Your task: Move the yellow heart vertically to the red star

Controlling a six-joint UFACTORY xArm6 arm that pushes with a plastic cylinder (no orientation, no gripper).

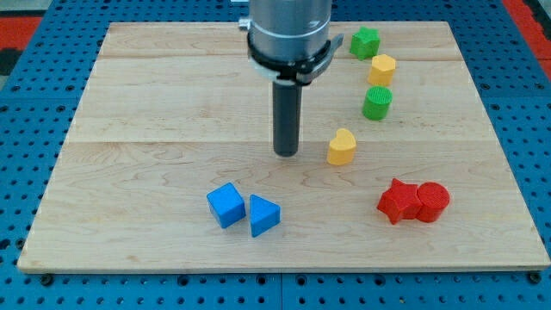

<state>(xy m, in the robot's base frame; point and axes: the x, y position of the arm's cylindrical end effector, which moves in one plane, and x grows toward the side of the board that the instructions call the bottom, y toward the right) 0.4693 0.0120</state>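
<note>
The yellow heart (342, 146) sits on the pale wooden surface (155, 103) a little toward the view's right of centre, and everything else is placed from it. My tip (286, 154) stands just beside the heart on its left side in the view, at about the same height in the view, with a narrow strip of bare wood between the 2; they are not touching. There is no hand on this arm, only the straight dark rod hanging from the grey cylinder above, so nothing is held or clamped. The red star (397, 201) lies below the heart and to its right in the view, well apart from it, and touches a red cylinder (432, 201) on its own right side. Above the heart and slightly to its right, 3 blocks run in a column toward the view's top: a green cylinder (377, 102) nearest, then a yellow hexagonal block (382, 68), then a green star-like block (364, 41). Below the heart and to its left, a blue cube (226, 205) and a blue triangular block (263, 215) sit close together with a small gap between them. No brand, label or writing can be read anywhere in the view.
</note>
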